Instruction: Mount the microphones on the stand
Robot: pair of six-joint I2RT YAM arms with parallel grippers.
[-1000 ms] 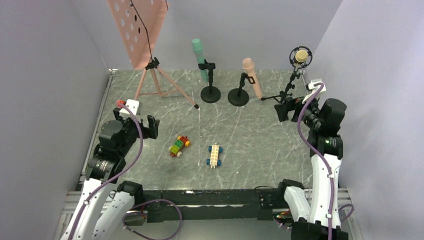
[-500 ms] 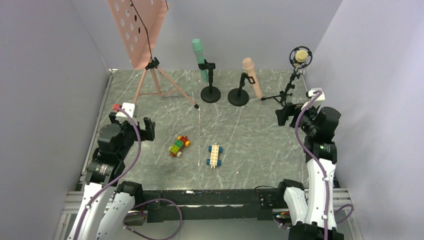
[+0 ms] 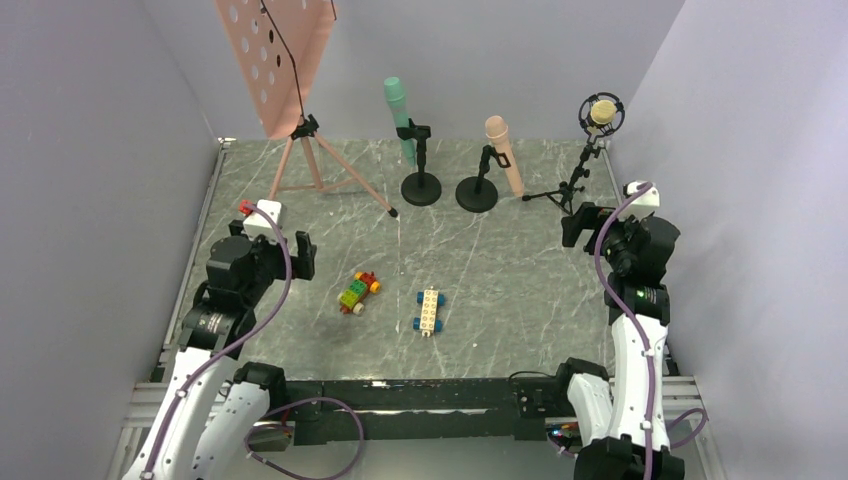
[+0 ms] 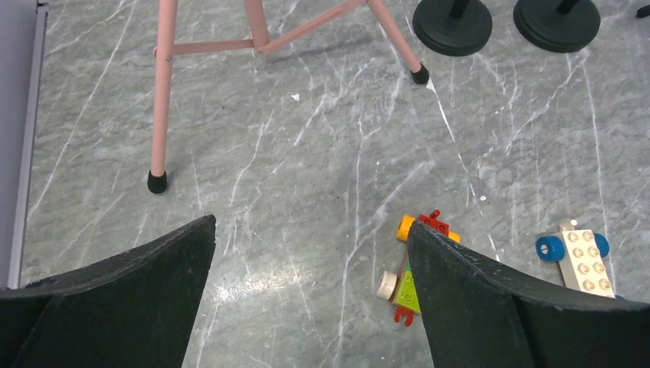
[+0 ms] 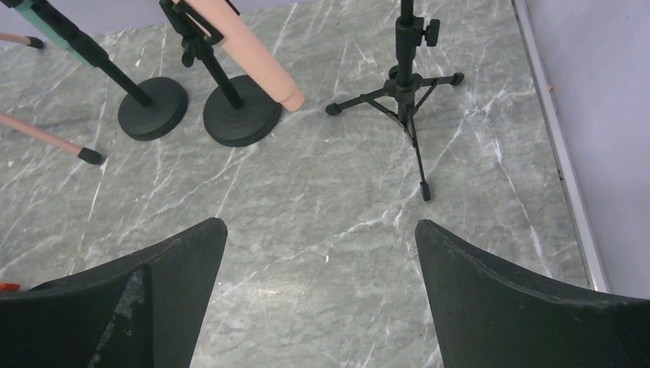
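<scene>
The mint green microphone [image 3: 399, 118] sits clipped in a black round-base stand [image 3: 421, 187] at the back. The salmon pink microphone [image 3: 504, 154] sits in the stand [image 3: 477, 193] next to it and also shows in the right wrist view [image 5: 253, 54]. The pale tan-yellow microphone [image 3: 602, 111] sits in the ring mount of a black tripod stand [image 3: 572, 185] at the back right. My left gripper [image 3: 292, 253] is open and empty above the table at the left [image 4: 310, 253]. My right gripper [image 3: 577, 225] is open and empty, near the tripod [image 5: 320, 253].
A pink music stand [image 3: 276, 60] on a tripod stands at the back left, with one leg [image 4: 162, 92] near my left gripper. Two toy-brick cars lie mid-table: a colourful one [image 3: 358, 292] and a tan one with blue wheels [image 3: 429, 311]. Grey walls enclose the table.
Both arms shifted slightly. My right gripper drew back from the tripod stand, then sank a little. My left gripper dipped left, then came back. The microphones have not moved.
</scene>
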